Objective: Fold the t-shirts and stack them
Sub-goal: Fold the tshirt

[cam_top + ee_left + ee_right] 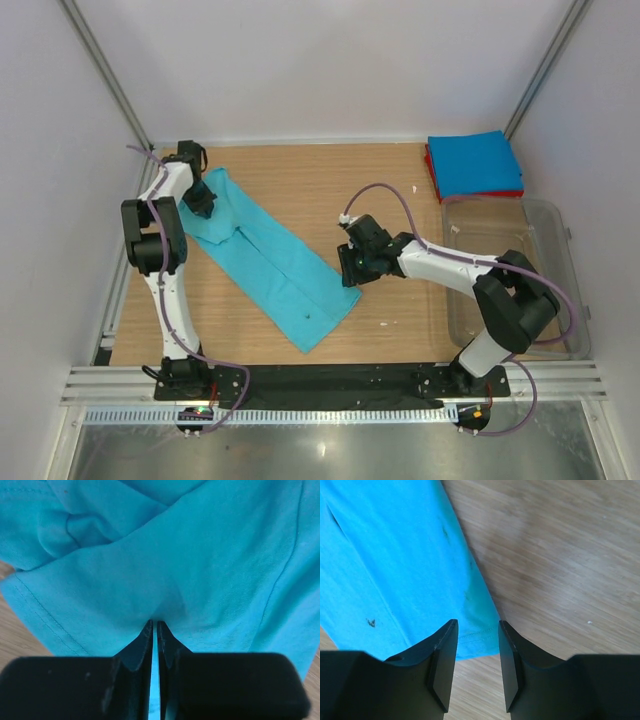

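Lying limp from ten o'clock toward the centre of the tabletop [400, 190], the teal shirt [265, 255] looks light and floppy; corners seem best to grab. The left tool [154, 625] pinches its far end; the right tool [477, 625], part-open, straddles its near edge, holding nothing.

Your left gripper [203, 200], upper left, pinches the shirt [270, 262]. Your right gripper [350, 270], mid-frame, has its jaws apart.

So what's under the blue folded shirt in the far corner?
A red folded shirt, only its left and near edges showing; the blue shirt covers the rest.
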Controlling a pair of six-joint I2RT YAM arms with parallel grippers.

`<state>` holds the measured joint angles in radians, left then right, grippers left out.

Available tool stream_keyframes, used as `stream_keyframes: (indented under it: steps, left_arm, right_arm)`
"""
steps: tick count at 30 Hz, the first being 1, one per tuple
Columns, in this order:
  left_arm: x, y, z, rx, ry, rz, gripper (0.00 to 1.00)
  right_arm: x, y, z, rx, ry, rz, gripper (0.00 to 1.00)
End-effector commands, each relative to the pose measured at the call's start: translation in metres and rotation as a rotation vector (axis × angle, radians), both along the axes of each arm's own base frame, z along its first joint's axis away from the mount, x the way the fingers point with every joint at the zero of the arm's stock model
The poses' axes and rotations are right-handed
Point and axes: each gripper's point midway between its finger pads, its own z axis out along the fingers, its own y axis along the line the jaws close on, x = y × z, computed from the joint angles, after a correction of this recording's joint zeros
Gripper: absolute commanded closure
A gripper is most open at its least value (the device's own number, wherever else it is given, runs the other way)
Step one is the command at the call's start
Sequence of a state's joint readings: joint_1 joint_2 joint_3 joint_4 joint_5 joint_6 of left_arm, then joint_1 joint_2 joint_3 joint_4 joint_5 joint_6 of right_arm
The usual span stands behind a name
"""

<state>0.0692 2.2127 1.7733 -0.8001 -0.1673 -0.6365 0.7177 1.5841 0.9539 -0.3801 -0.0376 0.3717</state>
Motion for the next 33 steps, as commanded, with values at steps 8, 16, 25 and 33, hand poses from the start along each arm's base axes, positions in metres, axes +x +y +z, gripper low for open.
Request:
stream_keyframes:
  steps: [8,16,25,33]
  left_arm:
    - [0.032,-0.006,-0.021,-0.03,-0.054,-0.086,0.92]
    - [0.059,-0.028,-0.031,-0.097,-0.106,-0.18,0.9]
    - [0.103,-0.124,-0.019,-0.296,-0.261,-0.392,0.86]
    - [0.1,-0.213,-0.044,-0.38,-0.247,-0.505,0.84]
  right_arm:
    - [-0.013,-0.013,-0.03,-0.047,0.043,0.032,0.59]
    - [-0.02,-0.019,-0.035,-0.008,0.051,-0.064,0.93]
    - [-0.043,-0.023,-0.024,0.17,0.037,-0.371,0.99]
    - [-0.077,-0.031,-0.024,0.15,0.01,-0.512,0.98]
